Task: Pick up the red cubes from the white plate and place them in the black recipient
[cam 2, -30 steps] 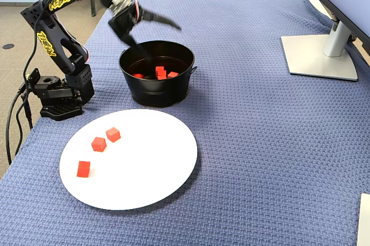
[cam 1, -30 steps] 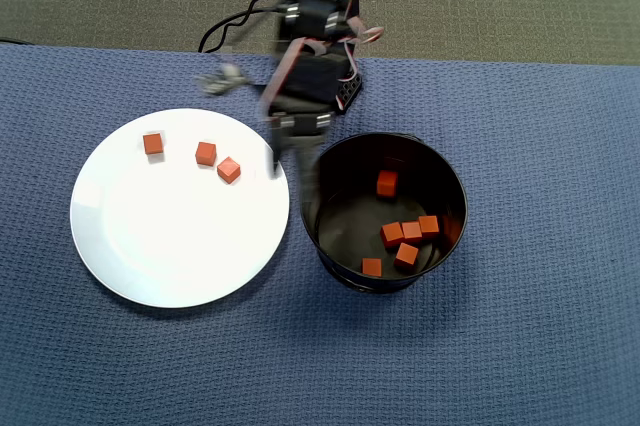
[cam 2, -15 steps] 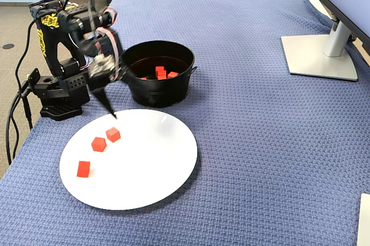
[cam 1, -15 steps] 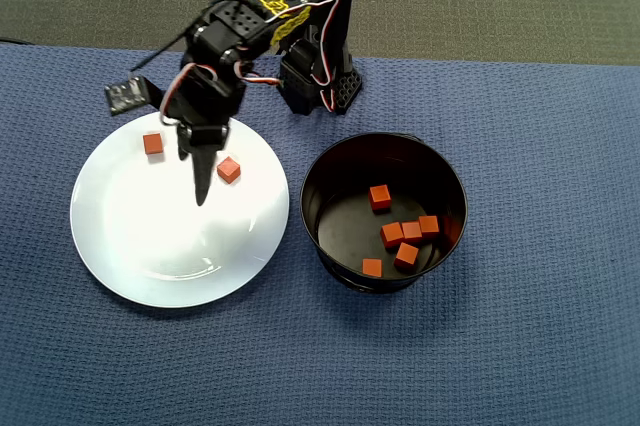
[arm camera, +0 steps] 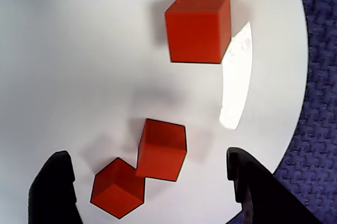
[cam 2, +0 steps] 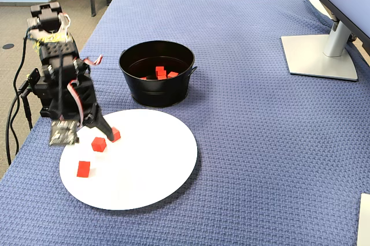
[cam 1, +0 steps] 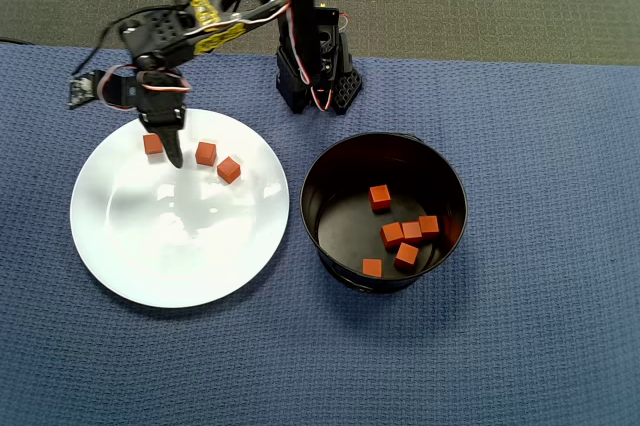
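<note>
Hanging over the far edge of the white plate [cam 1: 150,246], the hand [arm camera: 152,182] is spread wide and grips nothing. In the wrist view only its two dark fingertips [arm camera: 52,187] show, cut off by the bottom edge, with two red cubes [arm camera: 160,150] lying between them and a third cube [arm camera: 199,27] farther off on the plate. In the overhead view one finger covers the plate between the cubes, and the other finger is hard to pick out. The fixed view shows the hand blurred, partly hiding one cube. The black pot [cam 1: 455,196] stands just beside the plate on the blue worktop [cam 1: 540,326]; six cubes [cam 1: 405,236] lie inside it, in the overhead view.
</note>
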Robot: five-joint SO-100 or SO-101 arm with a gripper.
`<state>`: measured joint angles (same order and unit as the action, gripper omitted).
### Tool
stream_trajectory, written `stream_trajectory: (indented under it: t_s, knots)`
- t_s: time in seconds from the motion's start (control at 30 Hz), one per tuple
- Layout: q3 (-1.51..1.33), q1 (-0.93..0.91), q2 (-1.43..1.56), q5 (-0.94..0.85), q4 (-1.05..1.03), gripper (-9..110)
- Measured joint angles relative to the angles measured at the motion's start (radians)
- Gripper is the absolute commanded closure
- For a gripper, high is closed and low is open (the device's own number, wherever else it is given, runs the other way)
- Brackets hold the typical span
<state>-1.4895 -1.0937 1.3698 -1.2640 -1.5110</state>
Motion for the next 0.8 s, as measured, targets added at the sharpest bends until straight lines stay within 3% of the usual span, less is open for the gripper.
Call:
stream_trajectory:
  t_s: [0.37, 0.8]
  knots:
    - [0.48, -0.071, -0.184, -0.074, -0.272, 74]
    - [0.502, -0.063, -0.31, -0.086, -0.264, 76]
